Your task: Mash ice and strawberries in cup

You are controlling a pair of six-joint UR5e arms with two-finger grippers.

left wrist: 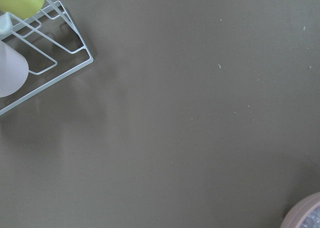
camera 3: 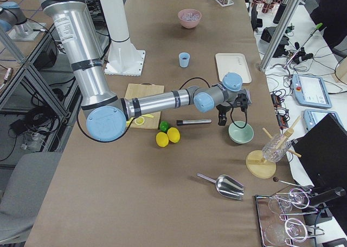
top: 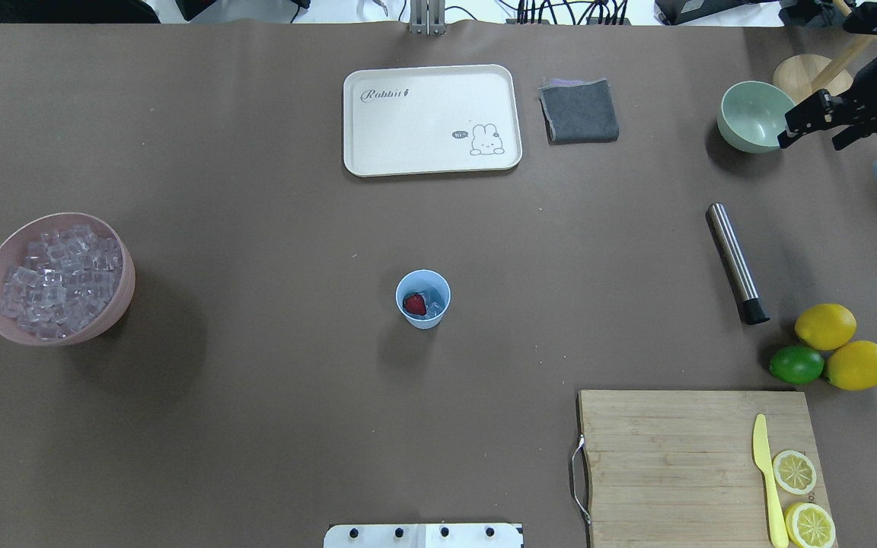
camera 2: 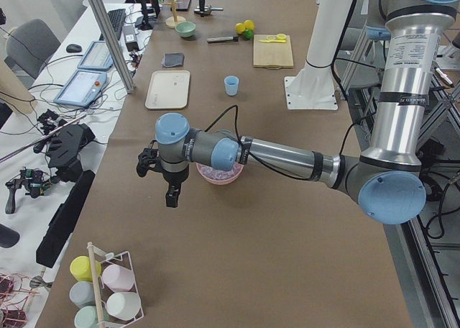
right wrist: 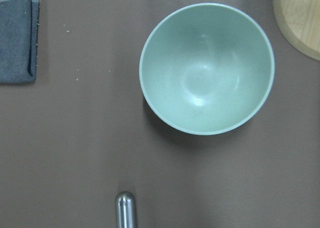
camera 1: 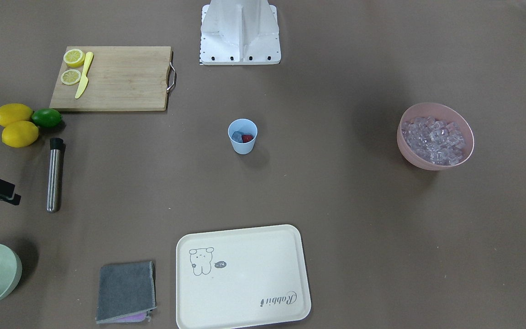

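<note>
Closest to the base, on my right side, lies the wooden cutting board (top: pixel 674 457) with a yellow knife (top: pixel 766 479) and two lemon slices (top: pixel 795 472) on its outer end. Just past it, two whole lemons (top: pixel 825 326) and a lime (top: pixel 796 364) sit bunched together, touching. A steel muddler (top: pixel 735 262) lies flat on the table beside them, its black tip pointing at the fruit.

The cup (top: pixel 423 322) stands upright in the middle of the table, well apart from everything else, and nothing blocks the way to it from either side. Inside it I see the strawberry (top: pixel 414 304) with the ice (top: pixel 434 304) right against it.

Off on my left, the pink bowl (top: pixel 120 304) holds a heap of spare cubes (top: pixel 58 281).

At the far edge are the cream tray (top: pixel 431 114), a folded grey cloth (top: pixel 579 110) and the pale green bowl (top: pixel 747 114), with a wooden disc (top: pixel 804 72) beyond it.

The right gripper (top: pixel 811 141) hangs in the air at the green bowl's outer rim. Its fingers stand apart with nothing between them, and they touch nothing. Its wrist camera looks straight down into the green bowl, with the muddler's rounded end at the bottom edge.

The left gripper (camera 2: pixel 158 185) hovers beyond the pink bowl, towards a wire rack of cups (left wrist: pixel 45 53). It shows only from the side, but its jaws stand wide open.
</note>
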